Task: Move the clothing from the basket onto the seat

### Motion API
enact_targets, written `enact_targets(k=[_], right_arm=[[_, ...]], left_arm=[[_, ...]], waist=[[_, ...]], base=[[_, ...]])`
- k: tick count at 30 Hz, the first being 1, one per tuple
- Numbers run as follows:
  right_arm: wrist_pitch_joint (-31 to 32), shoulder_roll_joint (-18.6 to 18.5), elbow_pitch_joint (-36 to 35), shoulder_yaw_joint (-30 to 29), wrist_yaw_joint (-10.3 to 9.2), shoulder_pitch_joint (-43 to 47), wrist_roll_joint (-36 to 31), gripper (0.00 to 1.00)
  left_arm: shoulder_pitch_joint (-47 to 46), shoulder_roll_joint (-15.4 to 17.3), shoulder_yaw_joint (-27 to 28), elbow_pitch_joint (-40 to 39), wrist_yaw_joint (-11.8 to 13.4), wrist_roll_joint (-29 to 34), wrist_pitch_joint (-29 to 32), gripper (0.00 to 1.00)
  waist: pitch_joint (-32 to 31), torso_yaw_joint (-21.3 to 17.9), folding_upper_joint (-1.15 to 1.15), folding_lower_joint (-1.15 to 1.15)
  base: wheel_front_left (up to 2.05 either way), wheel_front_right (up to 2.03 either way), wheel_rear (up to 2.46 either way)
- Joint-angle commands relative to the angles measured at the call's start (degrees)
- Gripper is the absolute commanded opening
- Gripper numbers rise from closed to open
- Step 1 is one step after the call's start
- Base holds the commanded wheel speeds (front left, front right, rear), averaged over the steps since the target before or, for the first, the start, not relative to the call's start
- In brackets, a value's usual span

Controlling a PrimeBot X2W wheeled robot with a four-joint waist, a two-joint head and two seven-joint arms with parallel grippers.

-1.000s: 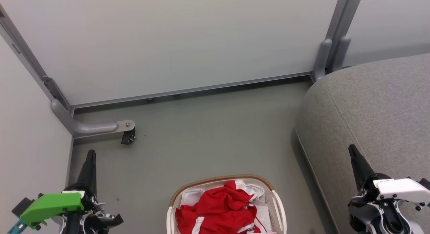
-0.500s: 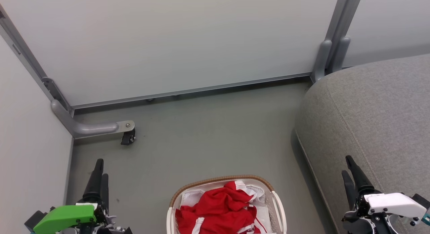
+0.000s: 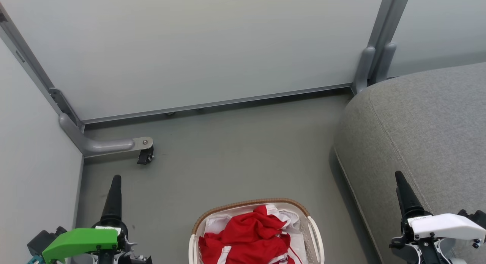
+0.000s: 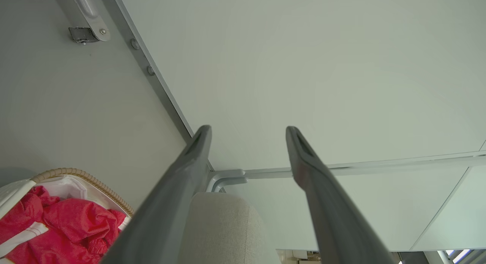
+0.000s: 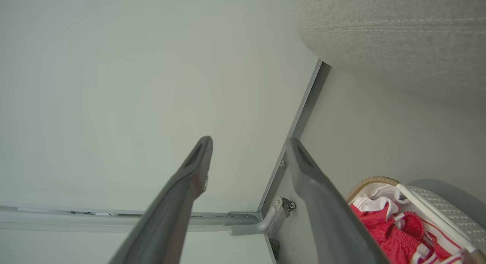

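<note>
The basket (image 3: 246, 202), white with a brown woven rim, stands on the floor at the bottom middle of the head view. The clothing (image 3: 248, 235) lies bunched inside it, red with white stripes. The seat (image 3: 421, 123), light grey fabric, fills the right side. My left gripper (image 3: 115, 184) hangs left of the basket, and my right gripper (image 3: 401, 180) hovers over the seat's near edge. Both wrist views show the jaws wide apart and empty: left gripper (image 4: 246, 131), right gripper (image 5: 249, 140). The left wrist view catches the clothing (image 4: 68, 222), basket (image 4: 87, 178) and seat (image 4: 220, 226). The right wrist view catches the clothing (image 5: 391, 230), basket (image 5: 436, 207) and seat (image 5: 398, 36).
Pale partition panels (image 3: 197, 47) wall off the back and left. A grey foot with a black caster (image 3: 145, 156) juts onto the grey floor (image 3: 235, 154) at the left. A grey post (image 3: 374, 63) stands at the seat's far corner.
Both grippers have gone from shut to open. The left one has shifted slightly right and lower in the head view. The basket and clothing have not moved.
</note>
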Motion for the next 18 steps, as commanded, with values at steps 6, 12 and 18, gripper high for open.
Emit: enact_targets(k=[6,12,18], right_arm=[[-1.8,-0.6,-4.2,-0.1,0.01,0.0,-9.7,1.0],[-3.0,-0.7,-6.3,0.7,0.01,0.4,-17.2,1.0],[-4.2,-0.7,-7.6,1.6,0.01,0.9,-23.7,1.0]], left_arm=[[-0.1,0.3,-0.4,-3.7,0.7,7.9,-1.7,1.0],[0.3,0.4,-1.5,-5.7,1.7,15.7,-2.9,1.0],[0.9,0.4,-3.1,-7.2,2.5,24.6,-4.1,1.0]], waist=[[0.0,0.1,0.0,0.0],[-0.1,0.2,0.0,0.0],[-0.2,0.2,0.0,0.0]], base=[[0.0,0.0,0.0],[0.0,0.0,0.0],[0.0,0.0,0.0]])
